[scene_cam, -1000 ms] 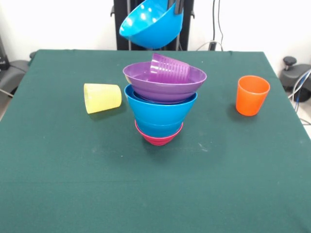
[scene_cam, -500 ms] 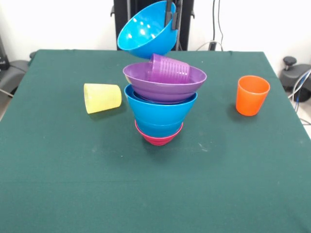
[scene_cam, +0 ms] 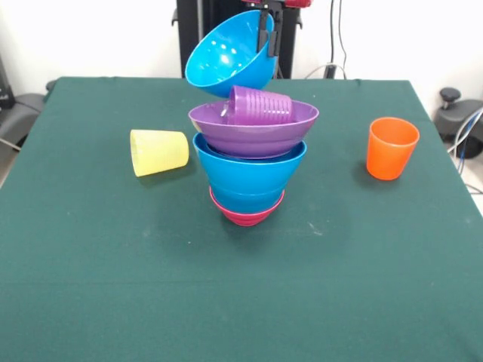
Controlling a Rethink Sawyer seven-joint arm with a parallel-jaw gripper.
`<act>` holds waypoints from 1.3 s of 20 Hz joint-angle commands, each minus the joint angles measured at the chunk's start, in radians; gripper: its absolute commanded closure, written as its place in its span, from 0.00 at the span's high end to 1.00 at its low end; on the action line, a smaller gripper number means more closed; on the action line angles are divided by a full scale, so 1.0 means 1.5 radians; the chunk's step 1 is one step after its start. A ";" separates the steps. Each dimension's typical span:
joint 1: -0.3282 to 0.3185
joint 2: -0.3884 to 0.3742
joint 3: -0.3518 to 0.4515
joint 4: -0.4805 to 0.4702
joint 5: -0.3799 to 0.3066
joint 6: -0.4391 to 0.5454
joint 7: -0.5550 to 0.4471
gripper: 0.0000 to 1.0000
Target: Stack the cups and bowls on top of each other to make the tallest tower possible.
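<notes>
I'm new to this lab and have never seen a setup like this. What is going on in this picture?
This is one view, from a camera across the table, facing a robot arm that reaches down from the top. Its pincer grips the rim of a glossy blue plastic bowl, held tilted above a stack on the green table: a magenta bowl, a blue bowl, then a wide purple bowl with a ribbed purple cup lying in it. A yellow cup lies tipped over; an orange cup stands upright.

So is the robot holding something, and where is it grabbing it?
Yes. The gripper holds a blue bowl by its rim, at the upper edge. The bowl hangs tilted above the purple cup on the tower.
</notes>
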 commanded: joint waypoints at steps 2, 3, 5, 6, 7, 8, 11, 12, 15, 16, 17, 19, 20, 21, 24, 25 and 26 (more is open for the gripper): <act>-0.006 0.009 0.061 -0.004 -0.044 -0.005 0.006 0.00; -0.011 0.003 0.066 -0.002 -0.041 0.002 0.002 0.00; -0.026 -0.028 0.084 0.004 -0.028 0.036 -0.013 0.00; -0.033 -0.055 0.095 0.010 -0.014 0.065 -0.024 0.00; -0.042 -0.086 0.107 0.018 0.003 0.095 -0.038 0.00; -0.049 -0.114 0.118 0.024 0.022 0.126 -0.053 0.00; -0.061 -0.182 0.133 0.040 0.065 0.196 -0.088 0.00; -0.064 -0.198 0.137 0.043 0.076 0.213 -0.097 0.00; -0.068 -0.230 0.138 0.049 0.094 0.246 -0.111 0.00; -0.070 -0.236 0.141 0.050 0.098 0.251 -0.114 0.00; -0.074 -0.239 0.143 0.051 0.100 0.254 -0.118 0.00; -0.081 -0.244 0.149 0.053 0.103 0.258 -0.123 0.00; -0.083 -0.245 0.151 0.054 0.102 0.259 -0.123 0.00; -0.085 -0.243 0.154 0.054 0.099 0.256 -0.121 0.00; -0.087 -0.238 0.159 0.056 0.090 0.247 -0.109 0.00; -0.089 -0.236 0.162 0.052 0.089 0.249 -0.108 0.00; -0.089 -0.236 0.162 0.052 0.086 0.249 -0.104 0.00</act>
